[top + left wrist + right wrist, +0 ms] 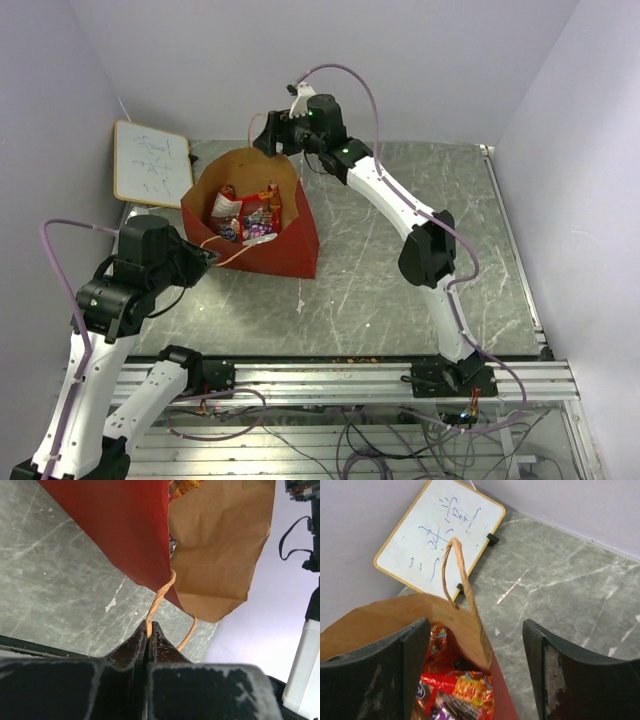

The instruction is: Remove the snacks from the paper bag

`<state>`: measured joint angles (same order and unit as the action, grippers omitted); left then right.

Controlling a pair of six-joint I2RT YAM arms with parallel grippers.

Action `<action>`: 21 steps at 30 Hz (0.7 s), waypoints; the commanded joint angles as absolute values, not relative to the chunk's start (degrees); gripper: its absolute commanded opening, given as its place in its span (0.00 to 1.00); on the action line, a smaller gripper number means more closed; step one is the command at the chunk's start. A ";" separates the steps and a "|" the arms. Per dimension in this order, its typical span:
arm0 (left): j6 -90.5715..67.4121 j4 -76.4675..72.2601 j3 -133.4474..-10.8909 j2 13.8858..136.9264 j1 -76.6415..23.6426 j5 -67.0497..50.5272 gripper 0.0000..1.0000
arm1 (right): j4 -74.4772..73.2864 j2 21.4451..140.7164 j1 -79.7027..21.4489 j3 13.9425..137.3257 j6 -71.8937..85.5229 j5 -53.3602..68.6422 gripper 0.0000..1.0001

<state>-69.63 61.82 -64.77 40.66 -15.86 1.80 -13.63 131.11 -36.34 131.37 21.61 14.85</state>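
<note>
Grey table (400, 260) bears a red, kraft-lined paper bag (292, 250) of snacks (250, 215); left pincer (149, 629) pinches its handle (160, 597), right pincer (476, 627) gapes.

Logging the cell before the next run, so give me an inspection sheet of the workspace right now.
Surface: grey marbled tabletop, white scuffs.
Job's things: red paper shopping bag with brown inside standing open; glossy snack packets inside.
Clutter: yellow-framed whiteboard at far-left corner; orange specks at near edge.
End effectors: left end effector shut on twisted paper handle; right end effector open over bag rim.
Cables: purple cables along arms; wire tangle below rail.
Surroundings: lavender walls.
</note>
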 commanded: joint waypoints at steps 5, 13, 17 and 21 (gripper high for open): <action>-63.01 63.80 -68.53 43.29 -15.99 5.29 0.07 | -8.17 137.61 -36.05 141.42 22.35 13.62 0.35; -54.75 63.48 -80.75 52.47 -16.00 9.54 0.07 | -13.66 122.72 -35.95 128.34 24.50 12.62 0.00; -51.53 63.34 -87.97 57.83 -16.00 12.46 0.07 | -18.51 112.98 -36.19 119.52 25.25 12.43 0.00; -51.03 59.58 -90.55 61.86 -15.89 13.92 0.07 | -23.13 107.36 -36.54 113.77 27.75 13.35 0.00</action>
